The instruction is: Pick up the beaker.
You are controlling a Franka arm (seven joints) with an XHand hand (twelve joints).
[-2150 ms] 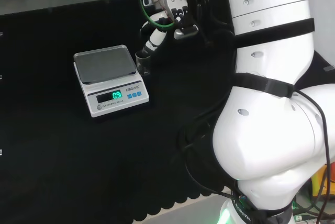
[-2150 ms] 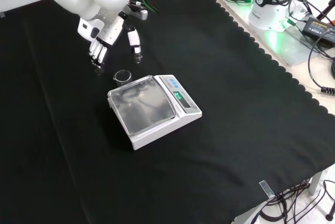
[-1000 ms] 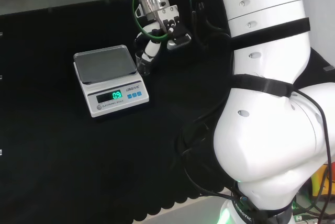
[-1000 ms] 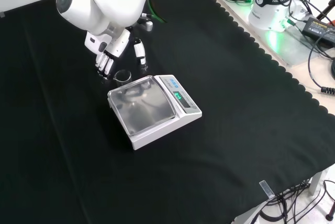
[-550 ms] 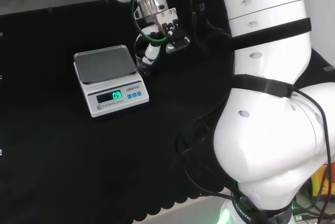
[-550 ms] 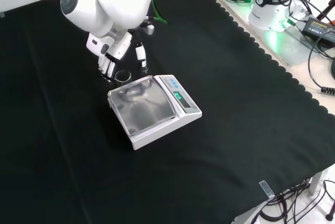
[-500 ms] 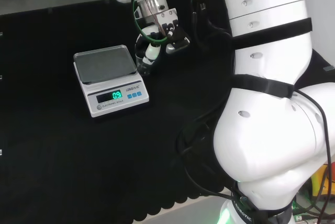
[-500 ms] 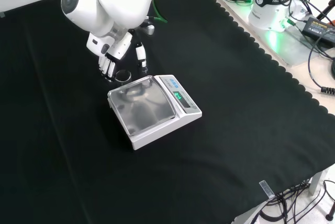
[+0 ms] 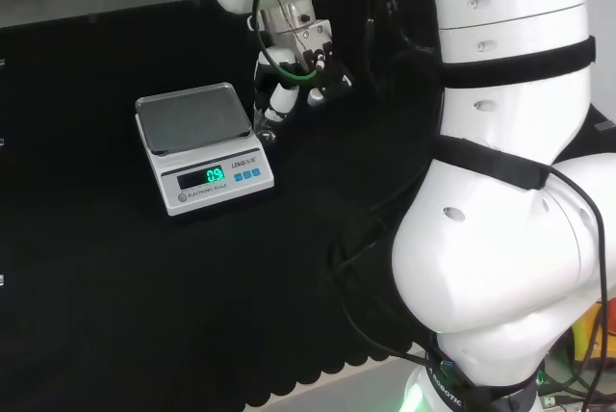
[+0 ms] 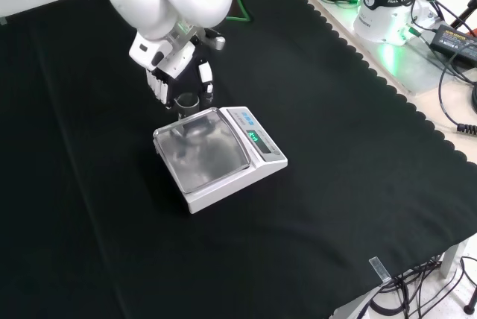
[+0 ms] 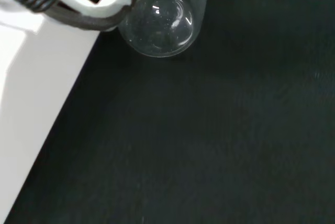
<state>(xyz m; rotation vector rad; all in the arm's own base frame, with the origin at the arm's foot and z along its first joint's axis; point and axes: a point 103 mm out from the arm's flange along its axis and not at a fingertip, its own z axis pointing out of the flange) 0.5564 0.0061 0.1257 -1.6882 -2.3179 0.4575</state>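
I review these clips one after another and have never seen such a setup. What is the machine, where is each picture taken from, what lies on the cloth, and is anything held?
The big white shapes are the links of one robot arm; at its end sits a black and white robot hand with fingers and a thumb. The head view looks over the arm from behind its base. The front view looks down on the black cloth from the opposite side. The wrist view rides at the wrist, so things look close and large. On the cloth stands a white weighing scale with a lit display, and right beside it a small clear beaker. In the front view the fingers and thumb reach down on either side of the beaker. Whether they already touch it cannot be told; it appears to stand on the cloth, not lifted.
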